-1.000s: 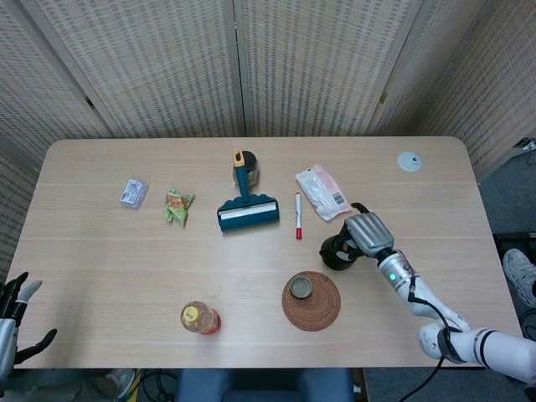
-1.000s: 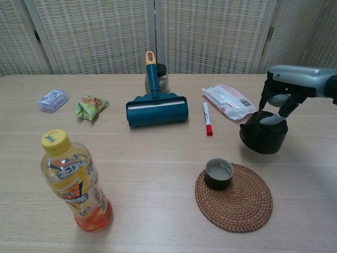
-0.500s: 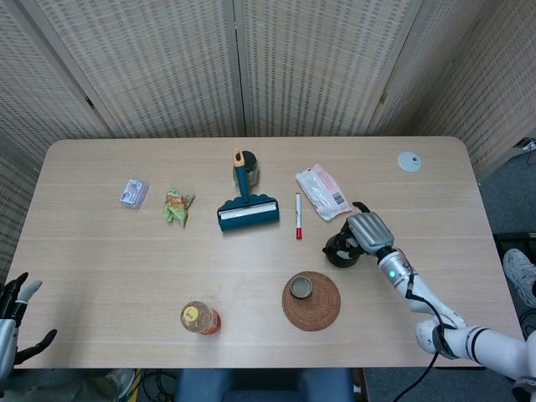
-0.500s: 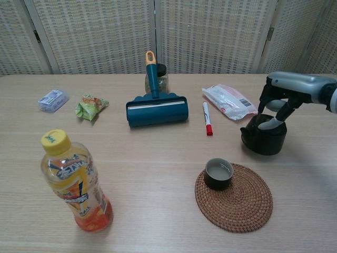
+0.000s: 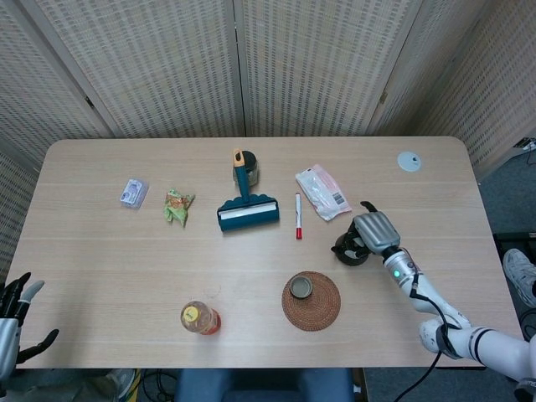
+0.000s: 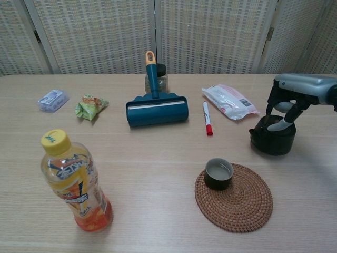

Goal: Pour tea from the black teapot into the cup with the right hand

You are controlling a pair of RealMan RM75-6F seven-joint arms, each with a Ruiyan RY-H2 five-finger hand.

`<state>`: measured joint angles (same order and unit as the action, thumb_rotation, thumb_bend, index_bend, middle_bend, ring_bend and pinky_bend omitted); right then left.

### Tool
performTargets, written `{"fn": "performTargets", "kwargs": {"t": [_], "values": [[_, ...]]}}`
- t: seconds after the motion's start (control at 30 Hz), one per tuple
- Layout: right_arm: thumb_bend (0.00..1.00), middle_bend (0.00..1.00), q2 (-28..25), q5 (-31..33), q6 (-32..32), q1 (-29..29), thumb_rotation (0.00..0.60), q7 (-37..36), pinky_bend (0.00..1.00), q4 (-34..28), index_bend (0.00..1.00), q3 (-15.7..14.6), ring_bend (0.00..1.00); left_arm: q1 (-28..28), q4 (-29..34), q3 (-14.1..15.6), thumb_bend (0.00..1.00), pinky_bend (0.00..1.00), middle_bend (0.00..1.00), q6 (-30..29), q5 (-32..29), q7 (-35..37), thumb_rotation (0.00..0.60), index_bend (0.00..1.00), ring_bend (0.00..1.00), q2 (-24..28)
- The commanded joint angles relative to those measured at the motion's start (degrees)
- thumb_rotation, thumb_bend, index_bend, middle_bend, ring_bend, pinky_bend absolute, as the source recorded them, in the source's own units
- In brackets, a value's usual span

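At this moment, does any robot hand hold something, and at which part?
The right robot hand grips the black teapot from above, at its top. The left robot hand holds nothing.

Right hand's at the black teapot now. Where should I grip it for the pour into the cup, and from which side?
Probably grip the black teapot at its top, coming from above and its right, where the right hand is, fingers reaching into the top. The spout points left toward the cup on the woven coaster, so gripping opposite it leaves the spout free. Whether there is a handle, I cannot tell.
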<state>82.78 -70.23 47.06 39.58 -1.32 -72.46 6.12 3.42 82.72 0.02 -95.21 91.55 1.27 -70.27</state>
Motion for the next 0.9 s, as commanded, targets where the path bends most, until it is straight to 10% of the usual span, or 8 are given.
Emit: {"fn": "performTargets", "kwargs": {"t": [0.03, 0.9], "values": [[0.10, 0.88, 0.0, 0.1, -0.2, -0.1, 0.556, 0.3, 0.09, 0.2, 0.95, 0.0, 0.78, 0.0, -0.1, 0.0, 0.18, 0.00, 0.05, 0.0, 0.0, 0.1, 0.600, 0.15, 0.08, -0.1], [0.09, 0.78, 0.8, 1.0, -1.3, -0.3, 0.558, 4.5, 0.07, 0.4, 0.84, 0.1, 0.65, -0.2, -0.7, 0.0, 0.18, 0.00, 0.05, 0.3, -0.3, 0.6, 0.600, 0.15, 0.08, -0.4]]}}
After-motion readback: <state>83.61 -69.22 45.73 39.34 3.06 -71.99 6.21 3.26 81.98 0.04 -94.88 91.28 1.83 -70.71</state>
